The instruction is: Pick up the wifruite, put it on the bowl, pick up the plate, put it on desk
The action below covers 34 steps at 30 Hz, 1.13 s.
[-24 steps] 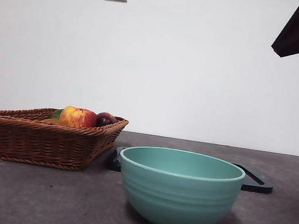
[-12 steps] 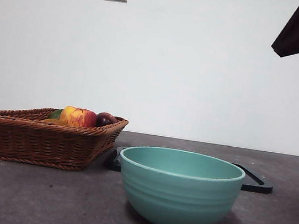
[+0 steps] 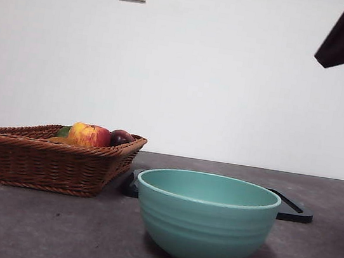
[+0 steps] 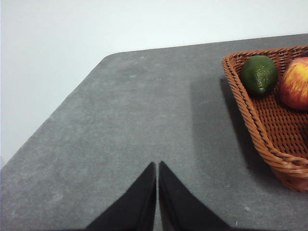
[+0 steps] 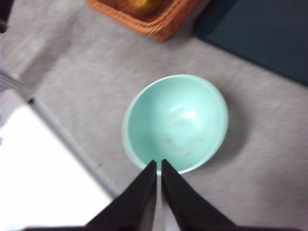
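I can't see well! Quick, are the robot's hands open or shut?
Left gripper: shut, empty, above the desk.
Right gripper: shut, empty, high above the bowl.

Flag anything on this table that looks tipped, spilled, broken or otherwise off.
Nothing stands out. The bowl sits upright and empty on the desk, the basket is level with its fruit inside, and the dark tray lies flat behind the bowl. No kiwifruit is clearly visible in any view.

The bowl (image 3: 205, 218) is mint green (faintly ribbed); the basket (image 3: 46, 159) is woven brown, holding a red-yellow apple (image 3: 90, 135) and a dark green fruit (image 4: 259, 74).
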Motion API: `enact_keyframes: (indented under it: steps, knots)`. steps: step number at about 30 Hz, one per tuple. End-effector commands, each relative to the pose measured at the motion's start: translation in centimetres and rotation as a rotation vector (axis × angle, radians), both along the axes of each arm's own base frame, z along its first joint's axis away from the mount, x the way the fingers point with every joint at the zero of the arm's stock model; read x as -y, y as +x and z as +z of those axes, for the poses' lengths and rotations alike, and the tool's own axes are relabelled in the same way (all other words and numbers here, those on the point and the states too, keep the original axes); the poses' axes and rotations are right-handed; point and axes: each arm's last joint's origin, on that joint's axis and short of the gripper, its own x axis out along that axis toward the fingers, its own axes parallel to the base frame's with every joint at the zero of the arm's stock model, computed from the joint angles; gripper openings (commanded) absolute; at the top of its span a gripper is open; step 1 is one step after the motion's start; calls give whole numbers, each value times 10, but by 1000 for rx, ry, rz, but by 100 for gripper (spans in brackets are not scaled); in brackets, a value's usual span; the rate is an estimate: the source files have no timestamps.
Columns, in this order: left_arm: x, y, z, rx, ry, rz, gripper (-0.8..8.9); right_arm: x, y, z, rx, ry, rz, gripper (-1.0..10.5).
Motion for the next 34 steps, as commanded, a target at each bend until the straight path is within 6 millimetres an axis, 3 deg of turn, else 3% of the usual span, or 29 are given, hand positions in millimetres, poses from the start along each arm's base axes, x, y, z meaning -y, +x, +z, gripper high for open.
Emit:
enact_keyframes:
  steps: [1,9,14,16,23,29,34]
  knots:
    - [0,1,-7,-25,-7,4,8,10,7,10,122,-10,-80,5]
    - [0,1,-7,-25,-6,4,8,69,14,19,512,-55,-511,5]
    - [0,1,-7,-25,-6,4,8,96,1,-14,740,-88,-713,5]
    - [0,1,-7,-25,-6,4,8,101,-1,-36,790,-87,-763,5]
    - [0,1,-7,-25,-7,4,8,106,-5,-80,793,-106,-808,5]
    - [0,1,-7,-25,-6,4,8,106,-6,-104,781,-111,-813,5]
    - [0,1,-7,-25,-6,4,8,106,-8,-111,779,-110,-813,5]
